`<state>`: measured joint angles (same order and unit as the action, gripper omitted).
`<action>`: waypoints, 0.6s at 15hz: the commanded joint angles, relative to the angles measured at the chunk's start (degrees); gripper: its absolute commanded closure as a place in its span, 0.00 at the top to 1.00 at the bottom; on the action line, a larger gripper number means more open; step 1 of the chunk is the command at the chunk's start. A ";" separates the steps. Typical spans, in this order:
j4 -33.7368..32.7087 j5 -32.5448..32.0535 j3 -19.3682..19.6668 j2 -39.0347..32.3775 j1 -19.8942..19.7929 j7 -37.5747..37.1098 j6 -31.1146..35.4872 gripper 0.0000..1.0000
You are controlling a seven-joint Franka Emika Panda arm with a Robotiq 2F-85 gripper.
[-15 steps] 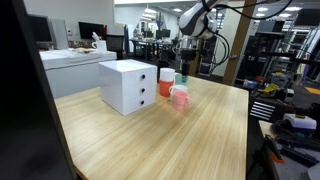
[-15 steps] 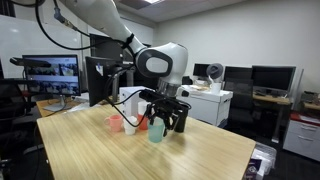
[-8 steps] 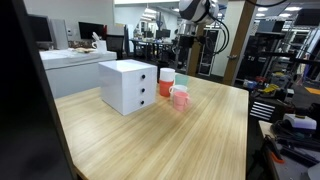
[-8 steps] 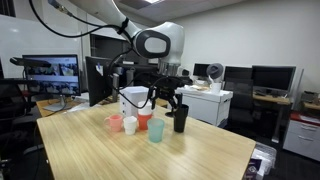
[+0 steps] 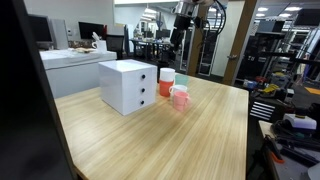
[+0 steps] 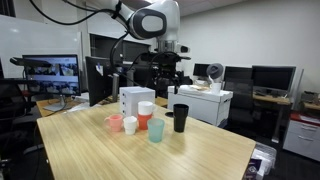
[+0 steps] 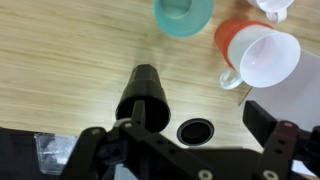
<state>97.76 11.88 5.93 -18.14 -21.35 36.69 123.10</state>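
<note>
My gripper (image 6: 167,90) hangs open and empty in the air above the table, also seen high up in an exterior view (image 5: 181,32). Below it a black cup (image 6: 180,118) stands upright on the wood. In the wrist view the black cup (image 7: 141,95) lies under my left finger, and the right finger (image 7: 275,128) is well apart from it. Beside the black cup stand a teal cup (image 6: 156,131) (image 7: 185,14), an orange cup (image 6: 145,122) (image 7: 232,42) with a white cup (image 7: 268,58) in it, a white mug (image 6: 130,125) and a pink mug (image 6: 115,123) (image 5: 180,97).
A white drawer box (image 5: 128,85) (image 6: 133,97) stands behind the cups. A dark round hole (image 7: 196,130) is set in the wooden table (image 5: 170,135). Monitors and desks surround the table, and its edges drop off on all sides.
My gripper was low at the table around the teal cup. It has opened, let the cup go standing, and risen up and to the side, well above the cups.
</note>
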 commanded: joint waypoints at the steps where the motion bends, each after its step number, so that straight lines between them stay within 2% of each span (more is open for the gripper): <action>1: -0.65 -0.04 0.91 -0.37 1.40 -4.93 2.07 1.00; 8: 1.08 -0.90 0.72 1.64 2.57 -8.59 1.83 1.00; 9: -0.58 -0.05 0.42 -0.15 1.87 -6.51 1.25 1.00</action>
<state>97.43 11.76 6.13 -18.20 -19.62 30.06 124.57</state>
